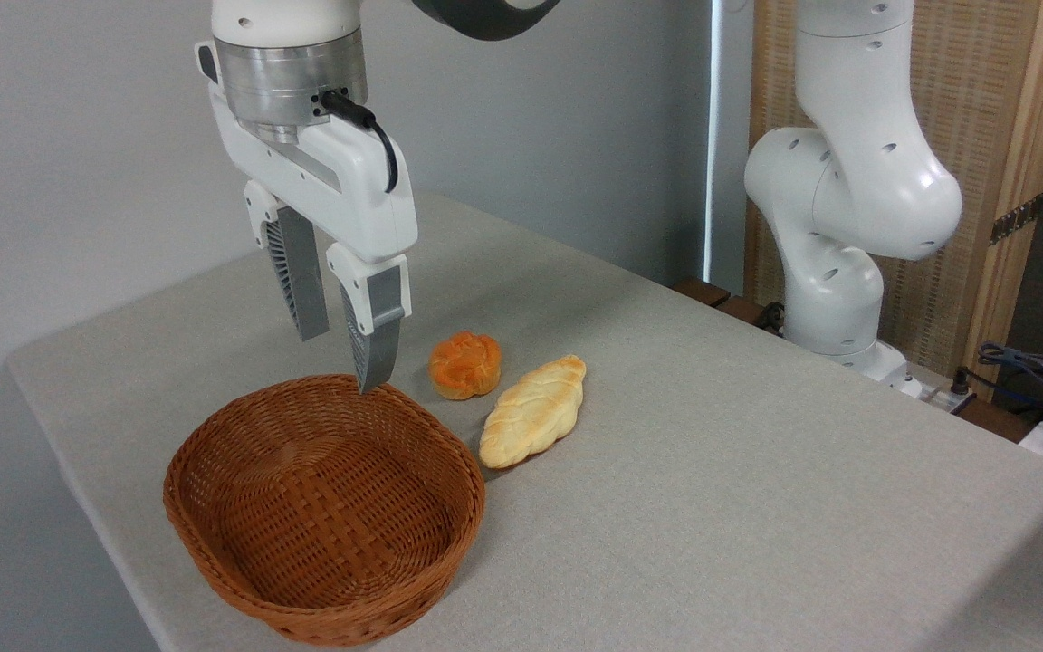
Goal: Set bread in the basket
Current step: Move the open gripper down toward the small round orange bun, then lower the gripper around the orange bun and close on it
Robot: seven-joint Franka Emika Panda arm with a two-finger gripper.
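Two breads sit on the counter [757,471], nothing's in the basket [214,507] yet, so this looks like the approach. Basket's parked right under the jaws [340,358], handy for a short drop. Jaws are spread apart, empty, hanging above its back rim. The bread [464,364] lies just right of them, lower, untouched.
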